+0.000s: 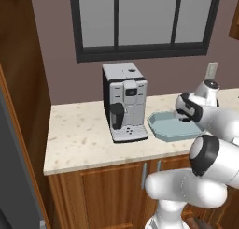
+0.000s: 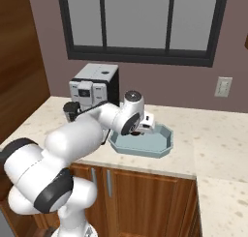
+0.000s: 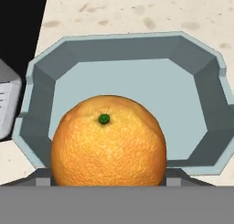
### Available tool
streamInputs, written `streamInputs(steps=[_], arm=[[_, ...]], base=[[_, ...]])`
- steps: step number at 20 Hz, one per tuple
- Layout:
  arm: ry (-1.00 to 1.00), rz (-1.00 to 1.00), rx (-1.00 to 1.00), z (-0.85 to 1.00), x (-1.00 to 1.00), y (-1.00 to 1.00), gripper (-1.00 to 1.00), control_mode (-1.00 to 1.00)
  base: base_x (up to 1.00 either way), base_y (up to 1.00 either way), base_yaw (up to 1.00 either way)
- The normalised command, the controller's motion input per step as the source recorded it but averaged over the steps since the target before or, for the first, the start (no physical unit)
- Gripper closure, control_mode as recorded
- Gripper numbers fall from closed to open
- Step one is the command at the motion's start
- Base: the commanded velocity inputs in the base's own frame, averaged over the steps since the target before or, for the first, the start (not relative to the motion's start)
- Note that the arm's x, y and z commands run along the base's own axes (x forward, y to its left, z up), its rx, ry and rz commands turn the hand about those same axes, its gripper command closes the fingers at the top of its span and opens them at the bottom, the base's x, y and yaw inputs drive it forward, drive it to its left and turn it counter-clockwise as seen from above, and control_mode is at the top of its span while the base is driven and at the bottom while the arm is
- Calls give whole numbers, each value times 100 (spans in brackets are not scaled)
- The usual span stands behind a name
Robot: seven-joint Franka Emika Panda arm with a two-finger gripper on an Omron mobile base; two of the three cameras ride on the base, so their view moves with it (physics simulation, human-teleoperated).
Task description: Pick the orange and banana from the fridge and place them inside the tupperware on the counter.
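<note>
The hand view shows the orange [image 3: 108,141] close up, green stem dot facing the camera, above the near rim of the pale tupperware [image 3: 137,49]. In the right base view the gripper [image 2: 145,126] hangs over the tupperware near the counter [image 2: 218,134] front edge, beside the coffee machine [image 2: 94,86]. Its jaws stand wide, seemingly clasping the orange

We see the gripper [image 2: 145,126] poised above the tupperware [image 2: 162,146], which rests on the counter [image 1: 79,134]. Directly before the gripper sits the orange [image 3: 108,141], close up against it, with the tupperware floor beyond. To the gripper's left, just beside the tupperware, stands the coffee machine [image 1: 124,102] on the same counter. Behind machine and gripper alike rises the wall with its window [image 2: 140,23]; an outlet [image 2: 223,87] lies on that wall to the gripper's right.
</note>
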Motion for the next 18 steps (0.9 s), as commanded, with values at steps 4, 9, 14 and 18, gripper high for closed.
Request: streamInputs(steps=[4, 9, 14, 18], arm=[[0, 0, 0, -31, 42, -26, 100, -100], [0, 0, 0, -30, 44, -31, 100, -100], [0, 1, 0, -32, 47, -29, 100, -100], [0, 0, 0, -38, 44, -12, 100, -100]], base=[[0, 0, 0], [0, 0, 0], [0, 0, 0], [0, 0, 0]])
